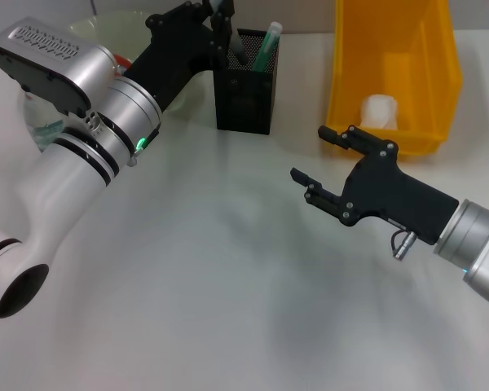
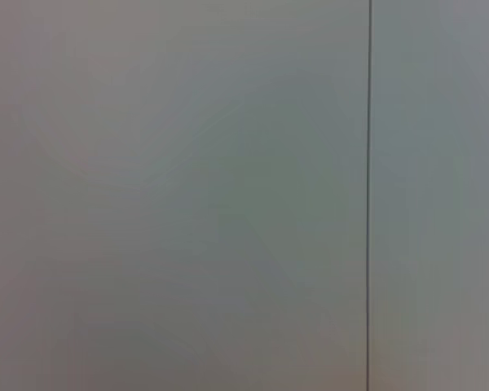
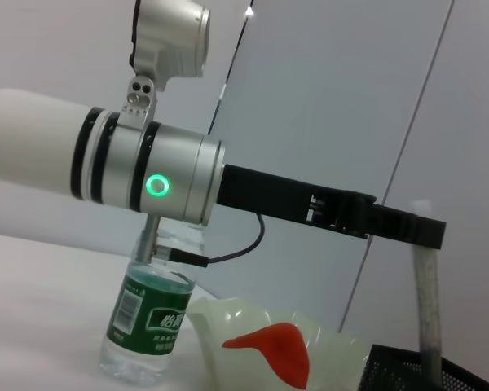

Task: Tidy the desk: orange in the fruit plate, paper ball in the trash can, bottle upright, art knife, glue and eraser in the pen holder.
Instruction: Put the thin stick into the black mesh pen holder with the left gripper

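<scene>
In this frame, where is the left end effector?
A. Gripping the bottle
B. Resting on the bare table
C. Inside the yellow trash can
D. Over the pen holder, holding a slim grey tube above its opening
D. In the head view the left end effector is above the pen holder; the right wrist view shows the glue hanging from it into the mesh cup.

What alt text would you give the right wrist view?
The left arm reaches across, its claw holding the grey glue upright over the black mesh pen holder. Below stand the upright bottle and the fruit plate with the orange inside.
</scene>
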Controlling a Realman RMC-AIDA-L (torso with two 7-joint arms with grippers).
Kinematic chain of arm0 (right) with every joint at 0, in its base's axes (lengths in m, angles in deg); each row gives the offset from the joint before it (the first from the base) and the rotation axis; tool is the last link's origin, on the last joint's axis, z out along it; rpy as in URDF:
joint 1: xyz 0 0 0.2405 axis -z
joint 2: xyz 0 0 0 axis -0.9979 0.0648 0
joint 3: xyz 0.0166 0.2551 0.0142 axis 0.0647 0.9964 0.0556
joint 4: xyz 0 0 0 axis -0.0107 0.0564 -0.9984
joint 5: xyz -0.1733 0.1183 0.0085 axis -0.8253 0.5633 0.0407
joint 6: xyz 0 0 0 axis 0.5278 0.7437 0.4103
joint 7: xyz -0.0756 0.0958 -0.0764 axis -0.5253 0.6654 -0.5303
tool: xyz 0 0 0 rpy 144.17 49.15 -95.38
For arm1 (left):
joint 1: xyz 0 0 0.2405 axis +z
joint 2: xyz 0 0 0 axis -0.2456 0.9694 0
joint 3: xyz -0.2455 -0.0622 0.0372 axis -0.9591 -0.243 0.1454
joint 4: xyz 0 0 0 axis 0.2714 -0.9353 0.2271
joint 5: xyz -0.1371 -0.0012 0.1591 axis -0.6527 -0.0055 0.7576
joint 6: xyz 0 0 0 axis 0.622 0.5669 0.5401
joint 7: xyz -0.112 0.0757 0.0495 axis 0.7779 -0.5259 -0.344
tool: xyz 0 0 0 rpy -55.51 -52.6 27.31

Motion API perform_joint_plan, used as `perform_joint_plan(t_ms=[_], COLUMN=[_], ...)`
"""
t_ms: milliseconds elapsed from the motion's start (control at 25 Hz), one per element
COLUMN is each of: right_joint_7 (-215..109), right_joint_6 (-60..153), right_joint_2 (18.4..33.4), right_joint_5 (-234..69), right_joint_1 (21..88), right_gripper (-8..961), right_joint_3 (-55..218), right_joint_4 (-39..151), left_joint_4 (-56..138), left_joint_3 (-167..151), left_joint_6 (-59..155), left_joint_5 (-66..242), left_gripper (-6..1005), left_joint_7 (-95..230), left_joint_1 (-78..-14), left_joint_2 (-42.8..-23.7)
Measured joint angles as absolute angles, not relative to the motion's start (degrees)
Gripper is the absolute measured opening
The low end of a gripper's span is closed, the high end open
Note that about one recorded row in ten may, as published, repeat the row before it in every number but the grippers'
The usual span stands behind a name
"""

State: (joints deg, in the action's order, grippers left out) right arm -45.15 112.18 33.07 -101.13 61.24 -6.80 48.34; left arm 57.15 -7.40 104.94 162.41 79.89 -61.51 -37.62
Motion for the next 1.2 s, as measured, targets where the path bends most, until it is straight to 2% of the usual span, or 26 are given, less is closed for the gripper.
perform_joint_plan(t_ms=[1200], right_joint_7=[-39.6], right_joint_6=[110.4], right_joint_2=[33.07], right_joint_5=[-95.5], right_joint_1=[62.1], right_gripper=[640], right_joint_3=[-6.9], right_joint_4=[48.9], left_joint_4=[57.0], left_joint_3=[-7.7], left_joint_6=[104.3], left_joint_5=[164.7], left_gripper=[171], left_joint_7=[79.3], left_joint_1=[-61.9], left_joint_2=[-37.62])
